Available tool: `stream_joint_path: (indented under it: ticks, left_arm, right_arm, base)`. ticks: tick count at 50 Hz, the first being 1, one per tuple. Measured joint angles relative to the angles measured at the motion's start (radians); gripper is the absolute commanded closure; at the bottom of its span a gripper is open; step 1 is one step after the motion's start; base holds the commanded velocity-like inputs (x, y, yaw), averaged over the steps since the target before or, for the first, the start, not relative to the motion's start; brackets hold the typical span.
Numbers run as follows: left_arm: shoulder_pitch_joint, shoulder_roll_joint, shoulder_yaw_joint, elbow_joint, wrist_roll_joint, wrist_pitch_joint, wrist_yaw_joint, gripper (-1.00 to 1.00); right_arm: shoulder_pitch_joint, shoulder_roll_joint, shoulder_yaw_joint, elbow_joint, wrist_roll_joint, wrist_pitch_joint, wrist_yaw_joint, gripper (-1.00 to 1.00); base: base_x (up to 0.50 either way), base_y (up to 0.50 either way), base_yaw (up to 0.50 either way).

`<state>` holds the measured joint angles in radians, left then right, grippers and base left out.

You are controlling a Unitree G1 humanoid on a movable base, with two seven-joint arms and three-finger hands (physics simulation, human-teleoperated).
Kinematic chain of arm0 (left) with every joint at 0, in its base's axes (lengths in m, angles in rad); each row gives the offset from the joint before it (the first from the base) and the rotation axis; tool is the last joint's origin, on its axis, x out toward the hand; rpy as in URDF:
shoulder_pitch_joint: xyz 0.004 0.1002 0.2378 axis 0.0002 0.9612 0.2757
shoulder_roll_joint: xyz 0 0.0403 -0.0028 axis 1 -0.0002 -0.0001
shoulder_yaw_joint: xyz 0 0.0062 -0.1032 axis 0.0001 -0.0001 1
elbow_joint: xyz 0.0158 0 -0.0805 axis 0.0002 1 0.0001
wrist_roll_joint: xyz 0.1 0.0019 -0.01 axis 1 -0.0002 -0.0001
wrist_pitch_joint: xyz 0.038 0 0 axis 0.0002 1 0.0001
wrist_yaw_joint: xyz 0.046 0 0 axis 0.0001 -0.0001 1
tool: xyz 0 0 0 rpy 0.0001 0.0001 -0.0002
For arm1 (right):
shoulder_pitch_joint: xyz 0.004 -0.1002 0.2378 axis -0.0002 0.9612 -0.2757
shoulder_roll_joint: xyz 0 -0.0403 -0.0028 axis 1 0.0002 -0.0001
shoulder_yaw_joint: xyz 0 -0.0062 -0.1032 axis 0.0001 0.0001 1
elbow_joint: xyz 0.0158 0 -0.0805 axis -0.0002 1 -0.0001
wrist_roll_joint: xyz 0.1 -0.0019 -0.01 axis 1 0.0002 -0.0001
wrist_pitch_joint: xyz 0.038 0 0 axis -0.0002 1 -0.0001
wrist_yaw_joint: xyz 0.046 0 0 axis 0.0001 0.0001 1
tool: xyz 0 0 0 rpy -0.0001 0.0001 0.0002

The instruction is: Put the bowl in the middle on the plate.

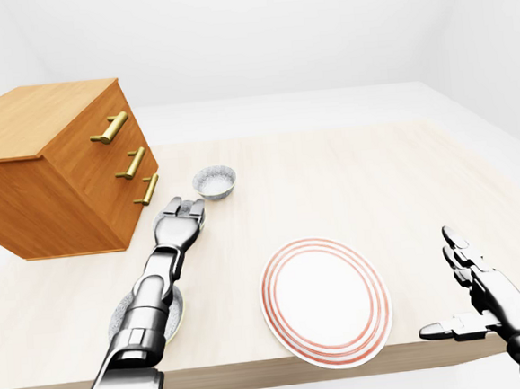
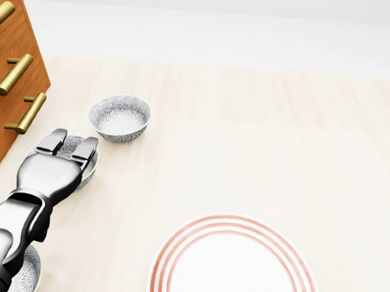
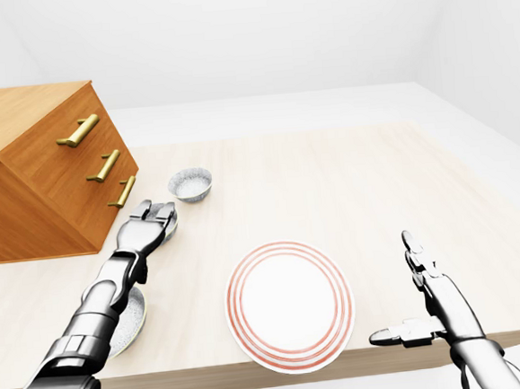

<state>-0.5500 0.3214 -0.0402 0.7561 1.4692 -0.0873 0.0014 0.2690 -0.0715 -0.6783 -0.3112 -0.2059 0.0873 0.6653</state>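
Risks shoving the middle bowl (image 2: 92, 164) along the surface into the far bowl (image 2: 119, 117) instead of lifting it toward the plate (image 2: 239, 225), with left robot hand (image 2: 53, 168) unclamped over its rim and right robot hand (image 3: 436, 311) spread idle.

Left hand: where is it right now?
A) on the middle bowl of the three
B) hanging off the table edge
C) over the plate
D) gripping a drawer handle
A: in the head view the left hand covers the middle bowl, whose rim peeks out beside the fingers, between the far bowl and the near bowl. The plate has nothing on it.
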Motion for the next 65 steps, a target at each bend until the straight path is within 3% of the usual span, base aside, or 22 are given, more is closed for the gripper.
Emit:
stream_joint_path:
  ticks: [34, 65]
  left_arm:
    - [-0.116, 0.024, -0.020, 0.244, -0.047, 0.000, 0.098, -1.00]
    - [-0.149, 0.024, -0.033, 0.306, -0.077, 0.000, 0.106, -1.00]
  right_arm:
    - [0.002, 0.005, -0.005, -0.019, -0.003, 0.000, 0.013, -1.00]
    - [0.001, 0.004, -0.003, -0.007, -0.002, 0.000, 0.008, -1.00]
  base:
    - [0.00, 0.00, 0.00]
    - [0.00, 0.00, 0.00]
